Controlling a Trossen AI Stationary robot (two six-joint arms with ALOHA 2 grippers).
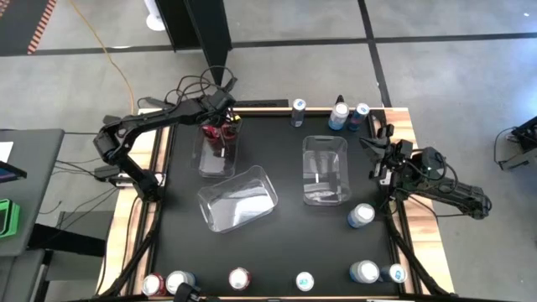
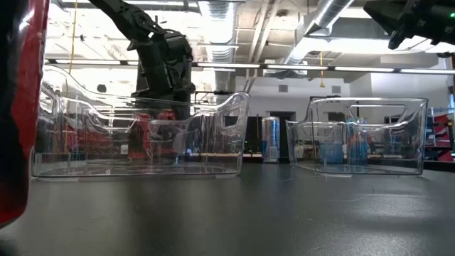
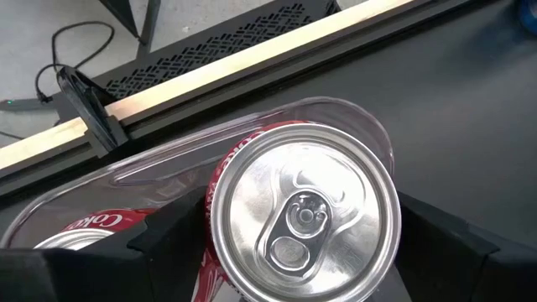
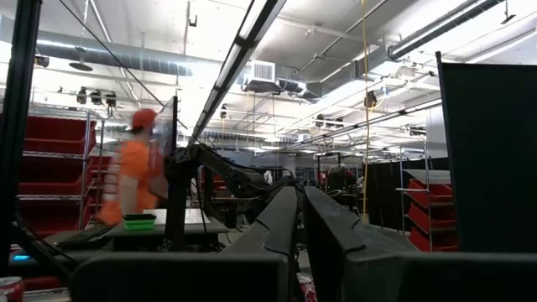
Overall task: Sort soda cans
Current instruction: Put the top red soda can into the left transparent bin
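Red can (image 3: 302,218) silver top up, between left gripper (image 3: 285,252) fingers, jaws spread around it, over far-left bin (image 1: 216,151). Step: dropping red can in bin. Next: let go fully, lift clear. Right gripper (image 1: 379,159) closed, empty, parked right edge.

You see a red can (image 3: 302,222) with a silver top between dark fingers (image 3: 445,252), clear bins (image 1: 237,198) on a black worktop (image 1: 277,243), pale wood edging.

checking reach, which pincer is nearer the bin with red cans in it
Left. The left pincer hangs over that bin, a red can between its fingers. The right pincer sits far across, beyond the middle bin.
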